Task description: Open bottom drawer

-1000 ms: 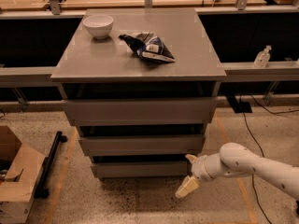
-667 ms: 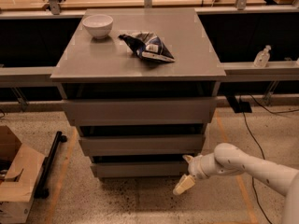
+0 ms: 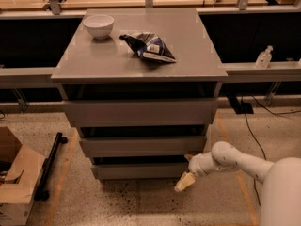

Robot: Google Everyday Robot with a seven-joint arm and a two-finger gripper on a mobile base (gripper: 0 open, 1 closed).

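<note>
The bottom drawer [image 3: 141, 170] is the lowest grey flat front of the grey cabinet, below the middle drawer [image 3: 141, 146] and the wider top drawer [image 3: 141, 111]. It stands out slightly, with a dark gap above it. My gripper [image 3: 186, 172] on the white arm [image 3: 235, 160] reaches in from the right and sits at the drawer's right end. One cream finger [image 3: 185, 181] points down and left below the drawer front's right corner; the other is near the drawer's top right edge.
A white bowl [image 3: 98, 25] and a dark chip bag [image 3: 149, 46] lie on the cabinet top [image 3: 188, 60]. A cardboard box [image 3: 16, 182] and a black bar [image 3: 49, 164] are on the floor at left. A bottle [image 3: 264, 57] stands on the right ledge.
My gripper has moved a little left, from beside the cabinet's lower right corner to the bottom drawer's right end. The drawers look unchanged.
</note>
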